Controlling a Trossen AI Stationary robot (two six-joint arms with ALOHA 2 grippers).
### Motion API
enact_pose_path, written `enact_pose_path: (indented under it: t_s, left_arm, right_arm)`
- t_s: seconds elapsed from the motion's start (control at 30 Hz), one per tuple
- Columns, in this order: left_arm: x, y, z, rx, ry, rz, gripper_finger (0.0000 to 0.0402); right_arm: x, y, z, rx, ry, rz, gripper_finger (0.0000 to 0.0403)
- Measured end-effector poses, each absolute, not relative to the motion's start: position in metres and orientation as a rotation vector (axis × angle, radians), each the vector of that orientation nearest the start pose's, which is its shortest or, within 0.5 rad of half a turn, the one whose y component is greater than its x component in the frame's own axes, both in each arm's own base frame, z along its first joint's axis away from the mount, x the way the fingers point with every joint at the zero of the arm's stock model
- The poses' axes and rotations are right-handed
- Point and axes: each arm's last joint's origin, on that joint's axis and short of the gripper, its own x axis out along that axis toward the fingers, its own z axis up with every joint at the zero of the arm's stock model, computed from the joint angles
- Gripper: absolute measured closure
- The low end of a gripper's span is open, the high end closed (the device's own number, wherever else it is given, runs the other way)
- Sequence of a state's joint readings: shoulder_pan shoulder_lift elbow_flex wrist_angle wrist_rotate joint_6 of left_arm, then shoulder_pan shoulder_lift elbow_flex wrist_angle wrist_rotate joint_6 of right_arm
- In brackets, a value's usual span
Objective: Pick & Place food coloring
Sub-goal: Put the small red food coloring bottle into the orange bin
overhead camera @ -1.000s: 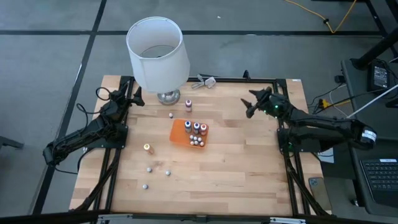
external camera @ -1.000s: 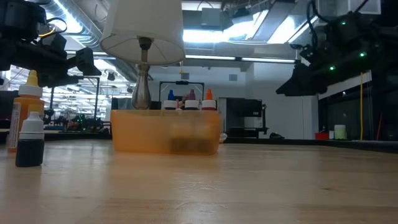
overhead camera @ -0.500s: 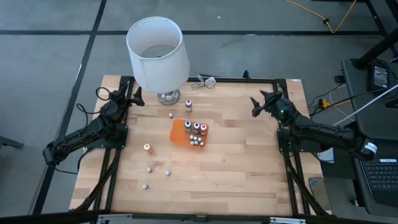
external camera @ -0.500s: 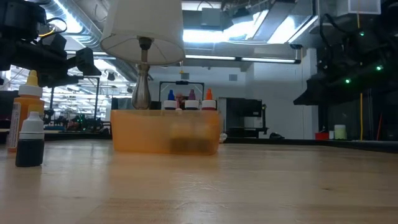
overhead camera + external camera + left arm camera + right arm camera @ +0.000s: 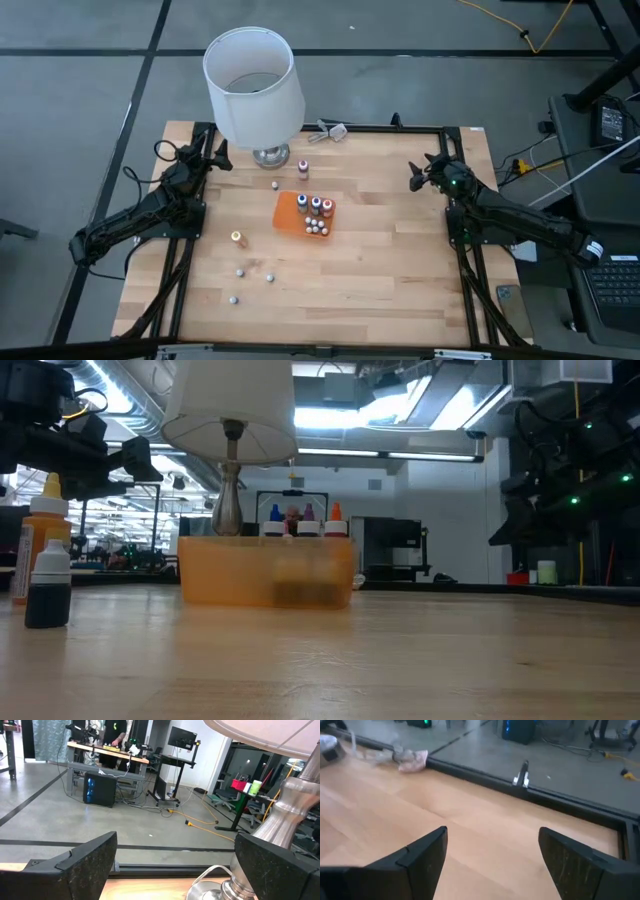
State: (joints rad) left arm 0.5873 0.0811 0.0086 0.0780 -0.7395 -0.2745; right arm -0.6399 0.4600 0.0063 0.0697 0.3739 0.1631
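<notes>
Both arms drawn back to the table's sides, fingers spread, nothing held.
The left gripper [image 5: 214, 152] sits at the far left corner with its jaws wide; the right gripper [image 5: 418, 173] hangs over the far right edge, jaws apart.

two dark jointed arms, black cables; right arm [image 5: 520, 222] shows green lights.

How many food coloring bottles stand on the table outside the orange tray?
6. One bottle near the lamp; one beside it; an orange one left of the tray; three toward the front left. The lampshade may hide others.
</notes>
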Motion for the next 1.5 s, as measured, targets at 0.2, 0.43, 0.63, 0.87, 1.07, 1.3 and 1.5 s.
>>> enact_pose_path:
  t_s: [0.2, 0.43, 0.63, 0.87, 1.07, 1.3, 1.5]
  left_arm:
    - [0.068, 0.069, 0.168, -0.234, -0.188, 1.316, 0.0010]
    - [0.068, 0.069, 0.168, -0.233, -0.188, 1.316, 0.0010]
    - [0.068, 0.069, 0.167, -0.233, -0.188, 1.316, 0.0010]
    - [0.068, 0.069, 0.167, -0.233, -0.188, 1.316, 0.0010]
    - [0.068, 0.069, 0.167, -0.233, -0.188, 1.317, 0.0010]
    - [0.068, 0.069, 0.168, -0.234, -0.188, 1.316, 0.0010]
    - [0.068, 0.069, 0.168, -0.234, -0.188, 1.317, 0.0010]
  right_arm:
    - [0.087, -0.078, 0.136, 0.246, 0.239, -1.041, 0.0091]
    - [0.086, -0.077, 0.140, 0.257, 0.186, -1.028, 0.0091]
    - [0.084, -0.075, 0.147, 0.265, 0.096, -1.023, 0.0091]
    - [0.082, -0.074, 0.152, 0.206, 0.075, -1.016, 0.0091]
    - [0.082, -0.074, 0.152, 0.180, 0.086, -1.015, 0.0128]
    - [0.082, -0.074, 0.152, 0.155, 0.100, -1.013, 0.0232]
    - [0.082, -0.073, 0.153, 0.114, 0.115, -1.010, 0.0309]
